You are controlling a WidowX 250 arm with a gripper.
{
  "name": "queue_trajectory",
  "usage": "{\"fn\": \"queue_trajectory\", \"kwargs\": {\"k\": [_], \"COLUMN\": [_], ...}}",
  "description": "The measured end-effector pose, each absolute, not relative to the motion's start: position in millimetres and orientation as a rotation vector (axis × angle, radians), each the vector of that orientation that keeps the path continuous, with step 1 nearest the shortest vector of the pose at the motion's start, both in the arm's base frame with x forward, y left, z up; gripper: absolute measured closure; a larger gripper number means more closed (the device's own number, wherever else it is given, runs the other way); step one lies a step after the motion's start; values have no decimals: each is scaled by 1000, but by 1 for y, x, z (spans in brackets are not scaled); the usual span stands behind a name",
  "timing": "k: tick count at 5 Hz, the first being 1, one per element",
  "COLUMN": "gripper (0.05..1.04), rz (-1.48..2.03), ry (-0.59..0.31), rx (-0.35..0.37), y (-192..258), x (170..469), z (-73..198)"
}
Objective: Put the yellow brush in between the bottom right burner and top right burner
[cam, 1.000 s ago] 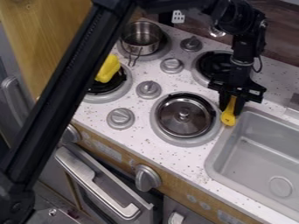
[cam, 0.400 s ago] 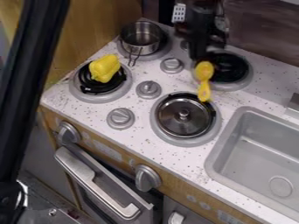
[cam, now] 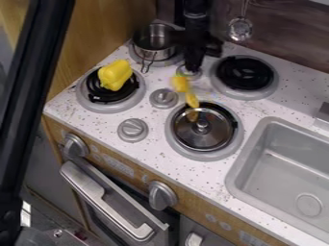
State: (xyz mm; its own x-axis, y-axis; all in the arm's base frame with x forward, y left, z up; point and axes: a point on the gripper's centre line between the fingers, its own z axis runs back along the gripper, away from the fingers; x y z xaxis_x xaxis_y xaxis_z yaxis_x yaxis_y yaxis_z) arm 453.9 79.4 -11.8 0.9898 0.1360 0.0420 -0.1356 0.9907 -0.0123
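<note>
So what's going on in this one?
The robot arm's gripper is holding the yellow brush over the stove. The brush hangs at a slant, its lower end by the bottom right burner, which has a metal lid on it. It isn't set down between that and the top right burner yet. Another yellow object sits on the bottom left burner.

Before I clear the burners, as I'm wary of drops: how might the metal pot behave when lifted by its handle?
The pot looks like metal, so probably stiff. Its thin handle juts from one side, so it may tip or twist. Its smooth, shiny wall could be slippery.
</note>
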Motion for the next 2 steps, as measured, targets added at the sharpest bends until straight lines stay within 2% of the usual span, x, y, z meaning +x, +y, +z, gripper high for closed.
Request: {"fn": "queue_trajectory", "kwargs": {"k": [1,2], "gripper": [865,622], "rz": [114,72], "ry": [-9,18], "rx": [-12,-2], "y": [75,70], "x": [446,437], "z": [-20,-24]}}
